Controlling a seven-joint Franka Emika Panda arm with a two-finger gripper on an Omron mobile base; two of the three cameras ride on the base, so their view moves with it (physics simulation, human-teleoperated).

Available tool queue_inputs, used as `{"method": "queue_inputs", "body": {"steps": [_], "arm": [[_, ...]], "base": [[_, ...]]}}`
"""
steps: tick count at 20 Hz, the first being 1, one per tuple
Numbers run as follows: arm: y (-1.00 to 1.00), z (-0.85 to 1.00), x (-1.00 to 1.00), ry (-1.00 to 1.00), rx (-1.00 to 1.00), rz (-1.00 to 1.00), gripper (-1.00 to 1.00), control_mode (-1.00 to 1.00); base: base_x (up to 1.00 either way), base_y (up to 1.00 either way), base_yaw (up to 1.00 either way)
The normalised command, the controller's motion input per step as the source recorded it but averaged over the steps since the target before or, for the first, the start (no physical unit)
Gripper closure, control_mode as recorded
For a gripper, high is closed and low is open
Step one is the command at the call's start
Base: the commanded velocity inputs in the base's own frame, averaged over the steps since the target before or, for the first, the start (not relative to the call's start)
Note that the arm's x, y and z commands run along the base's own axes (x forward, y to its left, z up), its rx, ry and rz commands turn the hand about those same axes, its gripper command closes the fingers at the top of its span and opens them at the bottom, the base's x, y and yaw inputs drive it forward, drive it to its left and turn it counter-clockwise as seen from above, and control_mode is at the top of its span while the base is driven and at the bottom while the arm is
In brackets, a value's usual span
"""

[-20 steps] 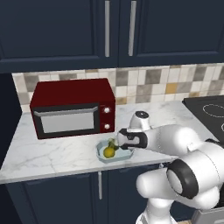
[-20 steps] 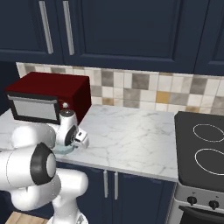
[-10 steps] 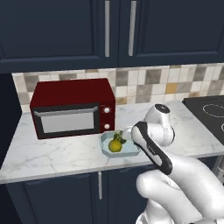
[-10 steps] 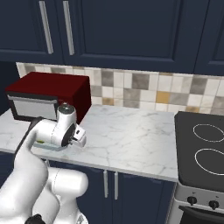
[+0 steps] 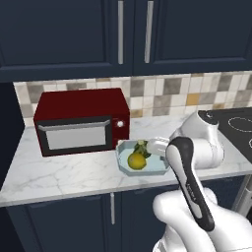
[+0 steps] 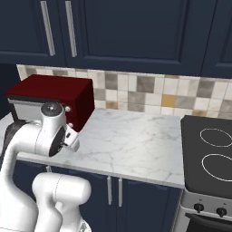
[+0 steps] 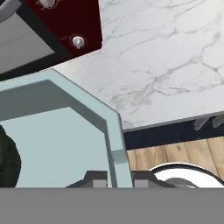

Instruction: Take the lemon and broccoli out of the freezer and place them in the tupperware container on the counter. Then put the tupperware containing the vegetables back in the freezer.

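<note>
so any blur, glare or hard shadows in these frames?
Left base view: sharp, flat even light, soft shadow under the tupperware container; lemon crisp. Right base view: sharp, no glare on the counter. Hand view: close-up, container rim sharp, broccoli dark, cropped at the edge.

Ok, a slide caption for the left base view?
Lemon and broccoli sit in the tupperware container beside the red microwave.
</note>
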Motion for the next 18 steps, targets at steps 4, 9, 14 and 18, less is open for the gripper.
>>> {"method": "queue_inputs", "body": {"steps": [4, 9, 14, 18], "arm": [[-0.09, 1.0, -0.7, -0.02, 0.0, -0.02, 1.0, -1.0], [-0.2, 1.0, -0.61, 0.0, 0.0, -0.03, 1.0, -1.0], [-0.16, 0.85, -0.6, 0.0, 0.0, -0.01, 1.0, -1.0], [-0.01, 0.54, -0.43, 0.0, -0.01, 0.0, 1.0, -1.0]], "base": [[0.0, 0.0, 0.0], [0.0, 0.0, 0.0], [0.0, 0.0, 0.0], [0.0, 0.0, 0.0]]}}
